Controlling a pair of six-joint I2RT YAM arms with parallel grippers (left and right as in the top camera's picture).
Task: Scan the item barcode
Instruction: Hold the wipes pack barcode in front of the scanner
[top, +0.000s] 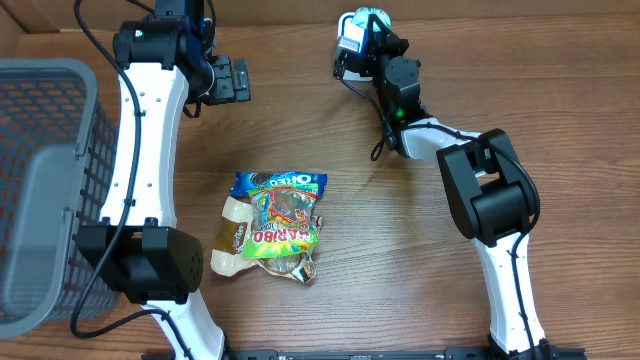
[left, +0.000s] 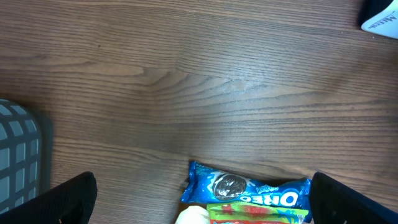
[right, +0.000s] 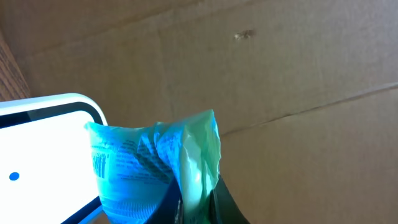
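Where the right gripper (right: 198, 202) closes, its jaws pinch the lower edge of a teal packet (right: 155, 158), which stands up crumpled above them. The packet is just beside the scanner (right: 43, 149) and overlaps its white, black-rimmed face in the right wrist view; cannot tell whether they touch. Small print shows on the packet's left side, too blurred to read. Overhead, both sit at the table's far edge, well apart from the pile.

Left gripper (top: 228, 78): jaws wide open, hovering above the table at far left. Its fingers (left: 68, 202) show only as dark tips in the lower corners of the left wrist view.

Cut off or hidden: the Oreo pack (left: 249, 190) runs off the bottom of that view. Overhead it lies at the far end of a pile mid-table, with a Haribo bag (top: 283, 232) on top and other packs beneath, too covered to name. Seen from overhead, the scanner is partly hidden by the right arm.

Surface: brown wood-grain table (left: 186, 74). Grey mesh basket (top: 40, 150) at the left edge. Cardboard wall (right: 280, 74) behind the scanner.
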